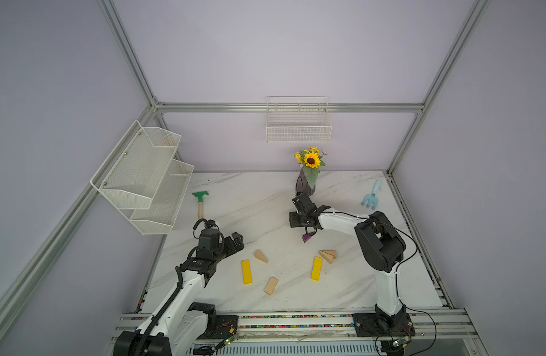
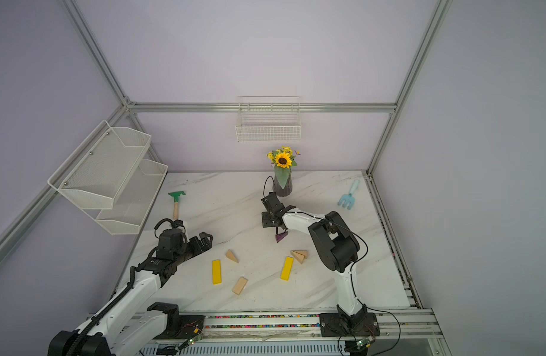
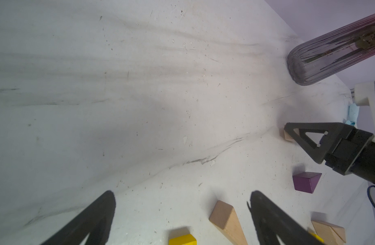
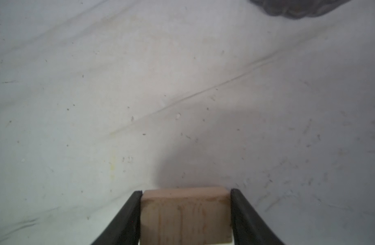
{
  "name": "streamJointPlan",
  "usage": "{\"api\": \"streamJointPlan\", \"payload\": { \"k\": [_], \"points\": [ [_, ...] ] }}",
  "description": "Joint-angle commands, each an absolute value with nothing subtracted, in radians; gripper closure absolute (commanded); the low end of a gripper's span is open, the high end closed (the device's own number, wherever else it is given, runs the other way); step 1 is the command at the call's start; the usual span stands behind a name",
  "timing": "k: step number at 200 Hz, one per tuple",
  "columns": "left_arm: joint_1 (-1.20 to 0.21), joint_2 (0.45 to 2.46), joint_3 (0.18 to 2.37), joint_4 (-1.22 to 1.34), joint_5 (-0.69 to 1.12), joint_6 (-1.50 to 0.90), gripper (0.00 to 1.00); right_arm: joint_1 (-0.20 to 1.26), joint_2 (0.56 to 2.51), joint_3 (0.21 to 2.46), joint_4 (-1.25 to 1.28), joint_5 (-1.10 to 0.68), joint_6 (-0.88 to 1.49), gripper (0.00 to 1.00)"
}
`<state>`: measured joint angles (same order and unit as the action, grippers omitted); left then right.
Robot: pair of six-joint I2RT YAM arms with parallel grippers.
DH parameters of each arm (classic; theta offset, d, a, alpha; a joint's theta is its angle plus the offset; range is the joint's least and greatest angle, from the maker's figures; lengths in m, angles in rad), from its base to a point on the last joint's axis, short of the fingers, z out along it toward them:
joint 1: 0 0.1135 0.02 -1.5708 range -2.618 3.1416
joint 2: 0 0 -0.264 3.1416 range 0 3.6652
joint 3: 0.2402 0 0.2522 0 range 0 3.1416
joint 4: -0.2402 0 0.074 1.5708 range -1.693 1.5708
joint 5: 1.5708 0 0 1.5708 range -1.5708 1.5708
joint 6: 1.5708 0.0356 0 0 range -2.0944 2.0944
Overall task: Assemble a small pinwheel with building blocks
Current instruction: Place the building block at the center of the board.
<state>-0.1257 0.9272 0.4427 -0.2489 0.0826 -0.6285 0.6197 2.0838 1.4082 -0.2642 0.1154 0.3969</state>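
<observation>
One plain wood block (image 4: 185, 216) is sitting clamped across its width in my right hand (image 4: 186, 191), close to the vase (image 1: 301, 186). A purple wedge (image 1: 307, 237) is lying just past the hand, on the side away from the vase. My left hand (image 1: 237, 240) is hanging open, farther off.

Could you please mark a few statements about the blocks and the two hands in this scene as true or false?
1. The right hand grips a plain wooden block. True.
2. The left hand is shut on a piece. False: it is open and empty.
3. The purple wedge lies on the table. True.
4. The two yellow bars touch. False: they lie apart.
5. The vase has tipped over. False: it stands upright.
</observation>
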Motion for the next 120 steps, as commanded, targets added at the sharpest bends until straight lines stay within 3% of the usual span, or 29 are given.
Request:
{"api": "streamJointPlan", "payload": {
  "k": [1, 51, 91, 120],
  "points": [
    [-0.133, 0.91, 0.44, -0.22, 0.089, -0.643, 0.0, 0.65, 2.159, 1.454, -0.36, 0.092, 0.417, 0.5],
    [-0.132, 0.926, 0.447, -0.224, 0.085, -0.65, 0.0, 0.654, 2.064, 1.422, -0.326, 0.077, 0.426, 0.2],
    [-0.132, 0.971, 0.513, -0.293, 0.006, -0.683, 0.0, 0.671, 1.926, 1.43, -0.344, 0.071, 0.411, 0.08],
    [-0.133, 0.988, 0.588, -0.382, -0.107, -0.672, 0.0, 0.764, 1.833, 1.356, -0.322, 0.101, 0.368, 0.03]
  ]
}}
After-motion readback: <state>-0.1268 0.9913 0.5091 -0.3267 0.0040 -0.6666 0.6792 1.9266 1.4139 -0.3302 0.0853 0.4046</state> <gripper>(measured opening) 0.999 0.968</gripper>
